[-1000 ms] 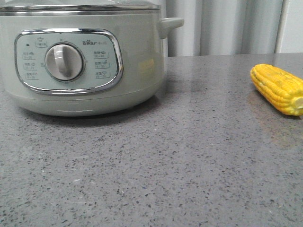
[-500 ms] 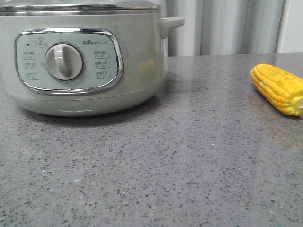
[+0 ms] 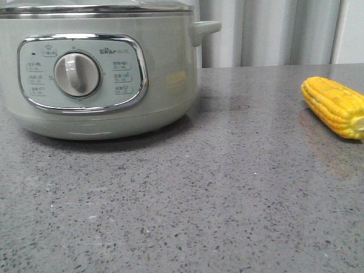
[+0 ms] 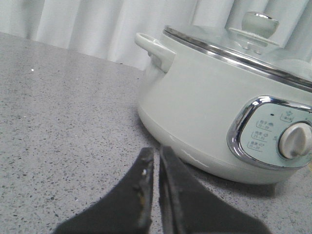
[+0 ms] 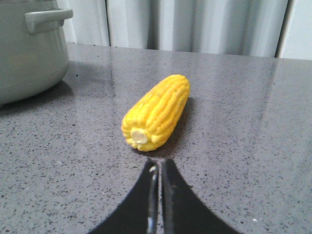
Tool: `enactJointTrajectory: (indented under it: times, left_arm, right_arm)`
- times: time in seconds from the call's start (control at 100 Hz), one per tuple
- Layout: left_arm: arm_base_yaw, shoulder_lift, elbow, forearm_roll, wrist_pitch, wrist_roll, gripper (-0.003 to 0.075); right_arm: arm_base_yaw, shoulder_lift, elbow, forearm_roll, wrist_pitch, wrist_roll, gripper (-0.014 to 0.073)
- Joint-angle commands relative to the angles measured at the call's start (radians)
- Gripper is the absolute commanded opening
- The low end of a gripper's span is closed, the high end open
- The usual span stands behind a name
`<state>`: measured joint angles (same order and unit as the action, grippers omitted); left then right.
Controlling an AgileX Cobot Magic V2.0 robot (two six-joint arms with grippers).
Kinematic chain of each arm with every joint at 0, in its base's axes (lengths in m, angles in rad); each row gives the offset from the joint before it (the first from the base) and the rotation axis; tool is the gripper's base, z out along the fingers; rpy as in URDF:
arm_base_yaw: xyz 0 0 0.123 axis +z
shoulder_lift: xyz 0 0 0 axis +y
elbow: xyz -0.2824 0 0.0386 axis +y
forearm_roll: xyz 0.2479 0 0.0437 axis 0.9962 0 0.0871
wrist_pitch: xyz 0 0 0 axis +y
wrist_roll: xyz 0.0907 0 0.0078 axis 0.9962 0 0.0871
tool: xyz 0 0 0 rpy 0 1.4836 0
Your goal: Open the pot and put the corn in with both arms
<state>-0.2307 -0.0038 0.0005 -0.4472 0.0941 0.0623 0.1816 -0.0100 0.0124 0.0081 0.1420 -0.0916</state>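
The pale grey-green pot point(image 3: 96, 74) stands at the left of the grey countertop, its control panel and beige dial point(image 3: 77, 74) facing me. Its glass lid with a round knob point(image 4: 260, 23) sits closed on the steel rim. The yellow corn point(image 3: 335, 107) lies on the counter at the far right. My left gripper point(image 4: 157, 155) is shut and empty, low over the counter just in front of the pot point(image 4: 219, 107). My right gripper point(image 5: 157, 165) is shut and empty, just short of the cut end of the corn point(image 5: 157, 111). Neither gripper shows in the front view.
A pale pleated curtain point(image 3: 267, 31) hangs behind the countertop. The pot's side handle point(image 3: 205, 28) sticks out toward the corn; it also shows in the right wrist view point(image 5: 46, 18). Bare speckled countertop point(image 3: 239, 187) lies between pot and corn.
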Motion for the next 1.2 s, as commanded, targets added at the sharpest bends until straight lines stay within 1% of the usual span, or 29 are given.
enactJointTrajectory:
  times: [0.0, 0.03, 0.12, 0.17, 0.21, 0.22, 0.27, 0.29, 0.34, 0.42, 0.52, 0.59, 0.66, 0.73, 0.78, 0.83, 0.87, 0.88, 0.9, 0.93, 0.95, 1.0, 1.04, 1.09, 1.14, 1.19]
  left_arm:
    - [0.003, -0.032, 0.027, -0.011, -0.08, -0.008, -0.0018]
    - [0.003, -0.032, 0.027, -0.011, -0.08, -0.008, -0.0019]
    - [0.003, -0.032, 0.027, -0.011, -0.08, -0.008, -0.0019]
    - [0.003, -0.032, 0.027, -0.014, -0.086, -0.008, -0.0018]
    - [0.003, -0.032, 0.027, -0.024, -0.094, -0.008, -0.0018]
    - [0.003, -0.032, 0.027, -0.033, -0.094, -0.008, -0.0018]
    - [0.003, -0.032, 0.027, -0.076, -0.117, -0.008, -0.0018]
    - [0.003, -0.032, 0.027, -0.092, -0.128, -0.008, -0.0018]
    - [0.003, -0.032, 0.025, -0.102, -0.147, -0.008, -0.0018]
    - [0.003, -0.032, 0.008, -0.102, -0.158, -0.008, -0.0018]
    - [0.003, -0.017, -0.041, -0.085, -0.142, -0.004, -0.0018]
    - [0.003, 0.02, -0.094, -0.015, -0.101, -0.004, -0.0018]
    - [0.003, 0.077, -0.16, 0.065, -0.05, -0.004, -0.0017]
    - [0.003, 0.151, -0.237, 0.123, 0.0, -0.004, 0.0009]
    - [0.003, 0.218, -0.292, 0.136, 0.028, -0.004, 0.0065]
    - [0.003, 0.28, -0.345, 0.139, 0.046, -0.004, 0.0157]
    - [0.003, 0.325, -0.387, 0.139, 0.054, -0.001, 0.026]
    - [0.003, 0.343, -0.4, 0.139, 0.053, 0.003, 0.0297]
    - [0.003, 0.371, -0.413, 0.139, 0.053, 0.007, 0.0334]
    - [0.003, 0.408, -0.445, 0.139, 0.053, 0.026, 0.0419]
    - [0.0, 0.436, -0.464, 0.139, 0.053, 0.033, 0.0461]
    - [-0.007, 0.501, -0.508, 0.139, 0.053, 0.065, 0.0526]
    - [-0.021, 0.557, -0.541, 0.139, 0.051, 0.086, 0.054]
    - [-0.044, 0.624, -0.595, 0.139, 0.044, 0.117, 0.0529]
    - [-0.074, 0.691, -0.639, 0.139, 0.012, 0.15, 0.0512]
    - [-0.111, 0.758, -0.68, 0.139, -0.03, 0.154, 0.0496]
  right_arm:
    - [-0.006, -0.02, 0.025, 0.01, -0.086, -0.008, -0.0079]
    - [-0.006, -0.02, 0.025, 0.041, -0.089, -0.008, -0.0079]
    - [-0.006, -0.02, 0.025, 0.191, -0.105, -0.008, -0.0079]
    - [-0.006, -0.02, 0.025, 0.311, -0.136, -0.008, -0.0079]
    - [-0.006, -0.02, 0.025, 0.444, -0.165, -0.008, -0.0079]
    - [-0.006, -0.02, 0.025, 0.488, -0.179, -0.008, -0.0079]
    - [-0.006, -0.02, 0.025, 0.616, -0.225, -0.008, -0.0079]
    - [-0.006, -0.02, 0.025, 0.653, -0.234, -0.008, -0.0079]
    - [-0.006, -0.02, 0.018, 0.687, -0.245, -0.008, -0.0079]
    - [-0.004, -0.018, -0.01, 0.687, -0.211, -0.008, -0.0079]
    - [-0.004, -0.012, -0.083, 0.66, -0.123, -0.019, -0.0079]
    - [-0.004, 0.01, -0.151, 0.58, -0.045, -0.045, -0.0079]
    - [-0.004, 0.053, -0.232, 0.458, 0.034, -0.052, -0.0078]
    - [-0.004, 0.119, -0.318, 0.353, 0.105, -0.052, -0.005]
    - [-0.004, 0.171, -0.377, 0.3, 0.145, -0.052, 0.0]
    - [-0.004, 0.225, -0.432, 0.271, 0.171, -0.052, 0.0078]
    - [-0.004, 0.272, -0.476, 0.262, 0.187, -0.052, 0.0162]
    - [-0.004, 0.287, -0.483, 0.262, 0.187, -0.052, 0.0192]
    - [-0.004, 0.302, -0.503, 0.26, 0.192, -0.052, 0.0223]
    - [-0.004, 0.339, -0.529, 0.26, 0.194, -0.052, 0.0302]
    - [-0.004, 0.36, -0.547, 0.26, 0.197, -0.052, 0.0347]
    - [-0.004, 0.406, -0.584, 0.26, 0.197, -0.052, 0.044]
    - [-0.004, 0.436, -0.613, 0.26, 0.197, -0.052, 0.0492]
    - [-0.004, 0.478, -0.641, 0.26, 0.197, -0.052, 0.0542]
    - [-0.004, 0.51, -0.661, 0.26, 0.187, -0.052, 0.0552]
    - [-0.004, 0.537, -0.674, 0.26, 0.172, -0.052, 0.0548]
